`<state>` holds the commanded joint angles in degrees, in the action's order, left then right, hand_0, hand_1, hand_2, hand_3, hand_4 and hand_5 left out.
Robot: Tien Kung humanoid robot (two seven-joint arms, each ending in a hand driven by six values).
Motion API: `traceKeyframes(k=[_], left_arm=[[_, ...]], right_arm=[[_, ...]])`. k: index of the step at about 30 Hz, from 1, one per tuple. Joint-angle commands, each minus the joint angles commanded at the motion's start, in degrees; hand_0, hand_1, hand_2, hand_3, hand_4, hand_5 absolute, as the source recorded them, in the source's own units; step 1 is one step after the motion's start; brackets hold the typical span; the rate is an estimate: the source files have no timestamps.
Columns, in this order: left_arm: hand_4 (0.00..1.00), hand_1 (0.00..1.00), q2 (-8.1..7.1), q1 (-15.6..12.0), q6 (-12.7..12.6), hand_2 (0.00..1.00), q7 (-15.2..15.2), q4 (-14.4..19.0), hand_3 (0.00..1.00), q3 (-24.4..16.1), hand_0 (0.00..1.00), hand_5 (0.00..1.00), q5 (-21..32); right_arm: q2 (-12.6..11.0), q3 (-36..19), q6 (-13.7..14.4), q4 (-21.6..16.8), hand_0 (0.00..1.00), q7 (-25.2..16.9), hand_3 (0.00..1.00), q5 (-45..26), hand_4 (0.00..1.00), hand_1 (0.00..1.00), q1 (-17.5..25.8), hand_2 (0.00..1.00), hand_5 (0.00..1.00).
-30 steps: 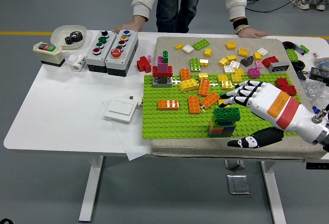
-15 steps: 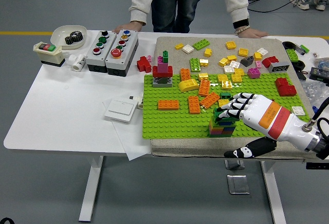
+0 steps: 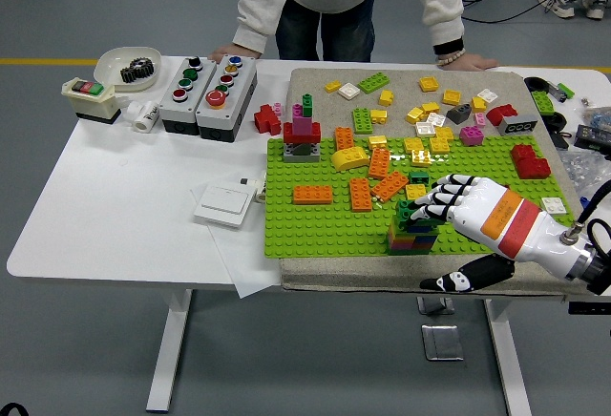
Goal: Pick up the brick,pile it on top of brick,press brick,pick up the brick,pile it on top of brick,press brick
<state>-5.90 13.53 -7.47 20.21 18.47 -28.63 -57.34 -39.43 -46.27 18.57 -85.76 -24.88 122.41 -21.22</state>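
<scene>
We see the right hand (image 3: 456, 201) w/ fingers flat, gripping nothing, atop green brick (image 3: 413, 212) – capping rainbow-striped stack (image 3: 410, 239) on green baseplate (image 3: 315, 225).

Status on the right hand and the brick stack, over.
Right hand flat, fingers on the green brick topping the stack. Left hand out of view. Loose orange bricks close by, none blocking.

Your right arm enters from the lower right. Right hand (image 3: 465, 204) lies palm down, fingers (image 3: 431, 204) extended flat and pointing left, thumb (image 3: 468, 277) hanging apart below the palm. Wrist sits lower right of the hand.
</scene>
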Motion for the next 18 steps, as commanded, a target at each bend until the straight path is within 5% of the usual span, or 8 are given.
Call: traceKeyframes(k=[18], left_arm=[[0.665,0.723,0.05,0.1,0.0,0.732,0.0,0.0,0.585,0.0,0.668,0.658,0.1]], right_arm=[[0.4,0.2,-0.1,1.8,0.763,0.1,0.665,0.7,0.961,0.696,-0.1,0.731,0.821]])
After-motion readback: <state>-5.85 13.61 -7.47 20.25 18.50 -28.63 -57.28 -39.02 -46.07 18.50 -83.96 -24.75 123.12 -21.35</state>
